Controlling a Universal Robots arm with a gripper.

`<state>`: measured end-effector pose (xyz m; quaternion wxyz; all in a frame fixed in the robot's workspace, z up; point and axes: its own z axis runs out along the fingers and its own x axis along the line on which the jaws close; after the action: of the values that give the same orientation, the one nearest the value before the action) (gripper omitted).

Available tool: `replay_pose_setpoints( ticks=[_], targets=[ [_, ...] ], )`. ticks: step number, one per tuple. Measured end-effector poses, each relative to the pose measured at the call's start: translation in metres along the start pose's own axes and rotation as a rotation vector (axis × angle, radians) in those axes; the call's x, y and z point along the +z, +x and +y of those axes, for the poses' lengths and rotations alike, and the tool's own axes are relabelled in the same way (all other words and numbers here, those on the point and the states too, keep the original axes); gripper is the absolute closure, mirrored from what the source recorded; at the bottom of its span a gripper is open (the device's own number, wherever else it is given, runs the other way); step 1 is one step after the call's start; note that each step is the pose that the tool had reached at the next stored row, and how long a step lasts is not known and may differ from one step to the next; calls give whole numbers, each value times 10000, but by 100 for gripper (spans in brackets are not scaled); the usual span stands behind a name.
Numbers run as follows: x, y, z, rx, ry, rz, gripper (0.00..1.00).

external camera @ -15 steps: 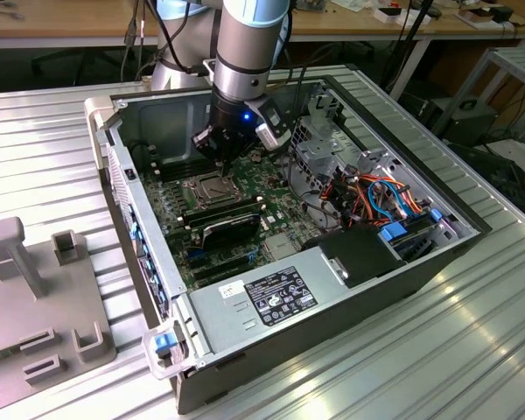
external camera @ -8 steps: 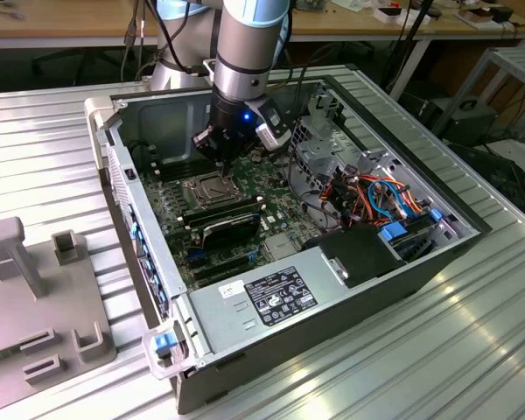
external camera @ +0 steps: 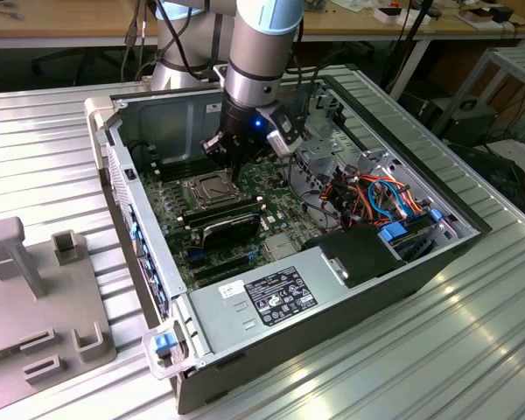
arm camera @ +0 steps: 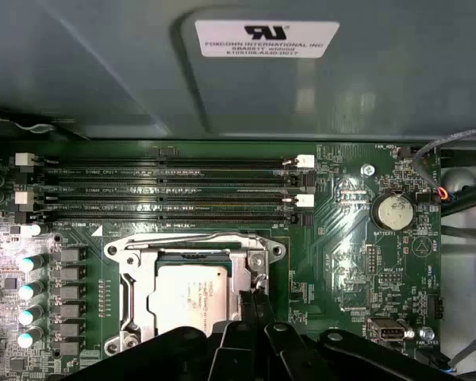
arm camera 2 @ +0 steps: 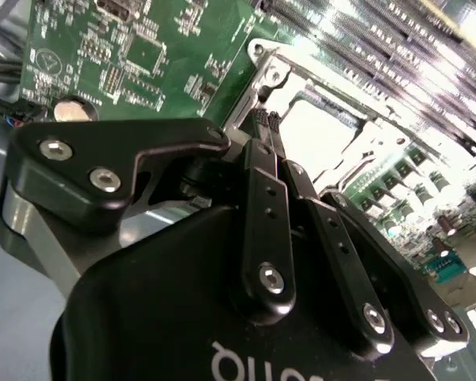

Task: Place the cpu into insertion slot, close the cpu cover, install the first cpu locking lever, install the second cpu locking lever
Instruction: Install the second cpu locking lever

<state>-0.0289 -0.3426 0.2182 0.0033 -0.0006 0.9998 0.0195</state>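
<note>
The cpu (arm camera: pixel 186 298), with its dull silver top, lies in the insertion slot (arm camera: pixel 117 251) on the green board. The silvery cpu cover (arm camera: pixel 137 279) lies flat around it as a frame. A thin wire lever (arm camera: pixel 182 236) runs along one edge of the socket. My gripper (arm camera: pixel 258 302) is shut, and its black fingertips sit against the socket's edge beside the cpu. In the second wrist view the closed gripper (arm camera 2: pixel 266 131) touches the frame next to the bright cpu (arm camera 2: pixel 325 131). In the exterior view the gripper (external camera: pixel 231 175) reaches down into the open case at the socket (external camera: pixel 201 188).
Long black memory slots (arm camera: pixel 166 190) lie just beyond the socket, and a coin battery (arm camera: pixel 396 211) sits off to one side. In the exterior view a black card (external camera: pixel 229 223), a power supply (external camera: pixel 271 293) and coloured cables (external camera: pixel 385 197) crowd the case. Its walls (external camera: pixel 127 192) surround the board.
</note>
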Motion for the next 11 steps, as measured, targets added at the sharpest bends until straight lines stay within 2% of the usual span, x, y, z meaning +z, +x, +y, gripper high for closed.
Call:
replay_pose_setpoints(
  ticks=[11],
  targets=[
    [-1,0,-6,-1,1,1,89]
  ],
)
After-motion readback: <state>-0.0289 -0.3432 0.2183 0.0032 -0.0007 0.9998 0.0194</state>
